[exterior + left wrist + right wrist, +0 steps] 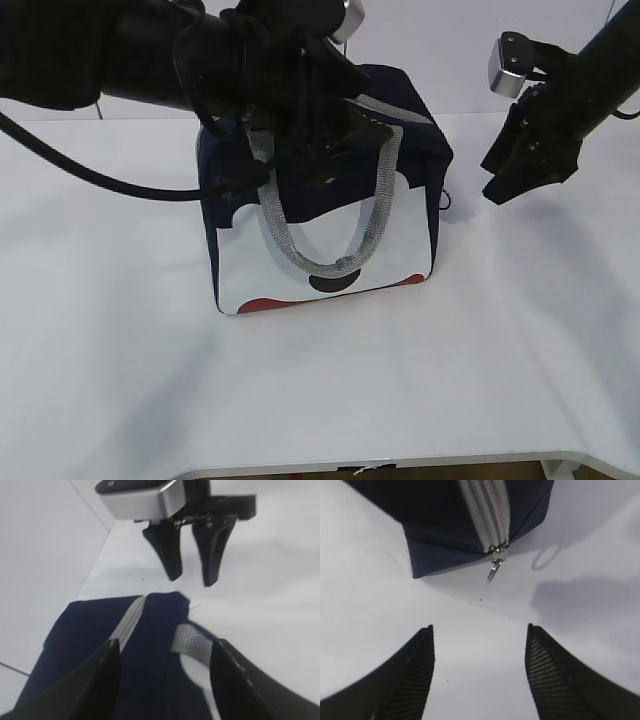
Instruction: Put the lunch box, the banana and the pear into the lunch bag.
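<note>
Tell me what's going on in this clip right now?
A navy fabric lunch bag stands on the white table with its grey zipper closed. The left gripper hovers open over the bag's top, near the grey webbing handle. The right gripper hangs open beside the bag, holding nothing. No food or box is visible.

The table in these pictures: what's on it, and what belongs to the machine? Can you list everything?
bag: one, navy with a white-and-red front, standing at the table's middle
handles: grey webbing, one looping down over the bag's front
zipper: one, grey, run along the bag's top to the end, appears shut, its pull hanging off the edge
table: one, white, under everything
left claw: one, black, open, over the bag's top
right claw: one, black, open, in the air to the right of the bag, holding nothing
</note>
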Robot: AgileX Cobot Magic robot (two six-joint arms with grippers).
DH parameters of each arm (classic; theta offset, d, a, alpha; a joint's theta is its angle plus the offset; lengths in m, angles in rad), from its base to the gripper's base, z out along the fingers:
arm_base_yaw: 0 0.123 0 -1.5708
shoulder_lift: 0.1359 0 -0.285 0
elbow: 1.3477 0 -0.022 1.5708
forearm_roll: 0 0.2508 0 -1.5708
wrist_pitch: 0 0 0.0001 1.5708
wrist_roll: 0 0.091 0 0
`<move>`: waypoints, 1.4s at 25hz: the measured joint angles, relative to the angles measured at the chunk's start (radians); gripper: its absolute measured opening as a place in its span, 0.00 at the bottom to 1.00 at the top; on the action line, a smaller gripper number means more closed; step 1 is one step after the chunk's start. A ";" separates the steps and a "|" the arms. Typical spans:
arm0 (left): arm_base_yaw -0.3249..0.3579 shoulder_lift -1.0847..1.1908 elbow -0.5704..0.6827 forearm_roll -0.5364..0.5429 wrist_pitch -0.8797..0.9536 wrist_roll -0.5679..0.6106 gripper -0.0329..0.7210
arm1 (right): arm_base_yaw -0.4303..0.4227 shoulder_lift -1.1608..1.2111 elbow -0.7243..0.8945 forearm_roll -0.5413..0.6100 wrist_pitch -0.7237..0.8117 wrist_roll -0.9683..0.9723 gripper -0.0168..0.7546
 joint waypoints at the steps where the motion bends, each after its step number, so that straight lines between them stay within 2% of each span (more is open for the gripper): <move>1: 0.000 -0.009 0.000 0.002 0.021 -0.022 0.60 | 0.000 -0.003 0.000 0.000 0.000 0.000 0.64; 4: 0.000 -0.043 0.000 0.045 0.067 -0.079 0.60 | 0.000 -0.015 0.000 -0.002 0.000 0.000 0.64; 7: 0.000 -0.083 0.000 0.180 0.139 -0.167 0.60 | 0.000 -0.029 0.000 -0.004 0.000 0.000 0.64; 14: 0.000 -0.154 0.000 0.636 0.405 -0.447 0.60 | 0.000 -0.077 0.000 -0.006 0.000 0.004 0.64; 20: 0.000 -0.219 0.000 0.966 0.447 -0.627 0.58 | 0.000 -0.143 0.000 -0.008 0.000 0.069 0.64; 25: 0.004 -0.275 0.000 1.282 0.459 -0.886 0.53 | 0.000 -0.219 0.000 -0.008 0.006 0.119 0.64; 29: 0.052 -0.329 0.000 1.409 0.459 -1.078 0.53 | 0.000 -0.285 0.000 -0.024 0.010 0.148 0.64; 35: 0.145 -0.431 0.000 1.455 0.461 -1.240 0.53 | 0.000 -0.380 0.000 -0.055 0.023 0.260 0.64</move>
